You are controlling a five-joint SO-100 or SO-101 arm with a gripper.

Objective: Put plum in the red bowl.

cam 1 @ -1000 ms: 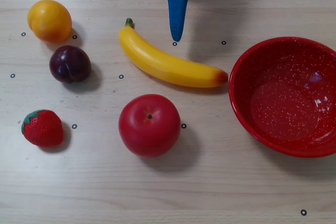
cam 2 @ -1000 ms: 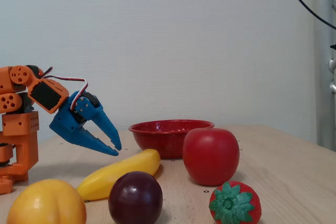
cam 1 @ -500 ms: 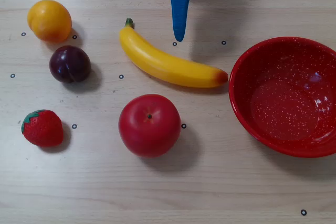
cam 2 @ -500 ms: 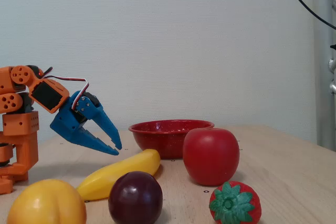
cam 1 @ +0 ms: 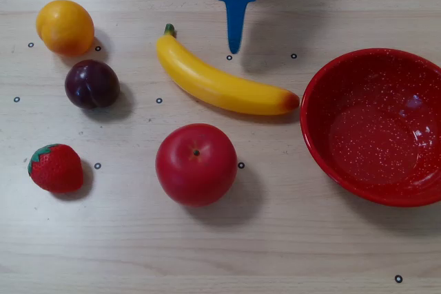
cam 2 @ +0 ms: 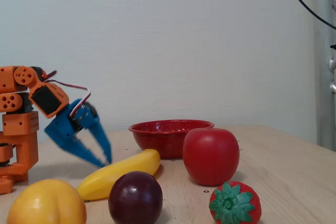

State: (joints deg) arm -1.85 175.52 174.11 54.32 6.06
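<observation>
Your blue end effector (cam 2: 105, 159), its fingers together and holding nothing, hangs above the banana (cam 1: 220, 82) while the plum (cam 1: 91, 84) sits across the tabletop (cam 1: 275, 253) from the red bowl (cam 1: 324, 91).

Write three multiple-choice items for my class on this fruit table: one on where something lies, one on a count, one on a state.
1. In the overhead view, what lies nearest the plum?
A. the orange
B. the red bowl
C. the banana's brown tip

2. How many fruits are on the table?
A. three
B. five
C. seven

3. What is the state of the red bowl?
A. empty
B. holding the plum
C. upside down

Answers:
1 A, the orange sits just above the plum, almost touching.
2 B, orange, plum, strawberry, apple and banana.
3 A, only its speckled red inside shows, and it stands rim up in the fixed view.
</observation>
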